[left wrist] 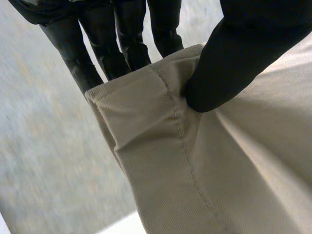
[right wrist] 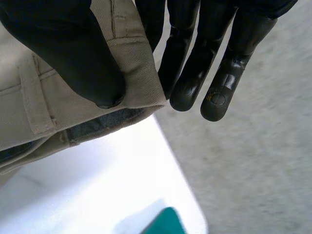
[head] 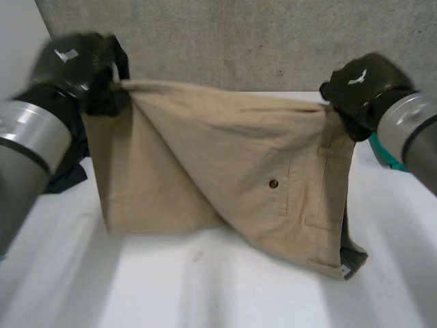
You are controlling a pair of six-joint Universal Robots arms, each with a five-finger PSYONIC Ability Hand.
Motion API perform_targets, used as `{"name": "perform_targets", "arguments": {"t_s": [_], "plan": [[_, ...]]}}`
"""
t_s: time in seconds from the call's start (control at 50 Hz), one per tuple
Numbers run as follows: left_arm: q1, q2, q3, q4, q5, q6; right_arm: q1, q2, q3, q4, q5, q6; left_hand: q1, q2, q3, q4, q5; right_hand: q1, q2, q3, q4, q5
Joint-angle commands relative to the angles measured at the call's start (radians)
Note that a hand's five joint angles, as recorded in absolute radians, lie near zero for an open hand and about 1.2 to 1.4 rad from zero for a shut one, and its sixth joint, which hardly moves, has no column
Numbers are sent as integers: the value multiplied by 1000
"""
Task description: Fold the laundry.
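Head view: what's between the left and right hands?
Only the khaki trousers. The left hand pinches one top corner and the right hand pinches the waistband end. The head view shows the top edge running from hand to hand.

The bottom strip of the frame is bare white counter [head: 205, 287], open from edge to edge. The tan trousers [head: 225, 157] hang like a curtain across the middle, pinched by the left hand [head: 82, 65] at upper left and the right hand [head: 362, 89] at upper right, barring the way to the grey wall [head: 239, 41]. A dark cloth [head: 72, 174] crowds the left edge, a teal thing [head: 386, 156] the right
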Motion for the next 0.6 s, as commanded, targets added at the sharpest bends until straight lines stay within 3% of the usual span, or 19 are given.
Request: {"name": "perform_targets", "arguments": {"t_s": [0.02, 0.12, 0.22, 0.32, 0.48, 0.6], "plan": [[-7, -320, 174, 39, -9, 144, 4, 214, -102, -59, -22, 40, 242, 199, 203, 198, 246, 439, 223, 213, 208, 236], [-19, -443, 395, 130, -9, 210, 8, 321, -277, -278, 4, 131, 242, 199, 203, 198, 246, 439, 223, 213, 208, 236], [-10, -452, 557, 406, -12, 222, 10, 331, -398, -528, 37, 187, 242, 199, 203, 198, 246, 439, 223, 213, 208, 236], [-21, -397, 569, 635, -23, 224, 11, 314, -458, -725, 49, 196, 242, 199, 203, 198, 246, 439, 223, 213, 208, 236], [-19, -331, 451, 611, -38, 224, 8, 309, -460, -710, 37, 192, 242, 199, 203, 198, 246, 439, 223, 213, 208, 236], [-22, -294, 240, 580, -55, 224, 5, 312, -317, -661, -14, 189, 242, 199, 203, 198, 246, 439, 223, 213, 208, 236]]}}
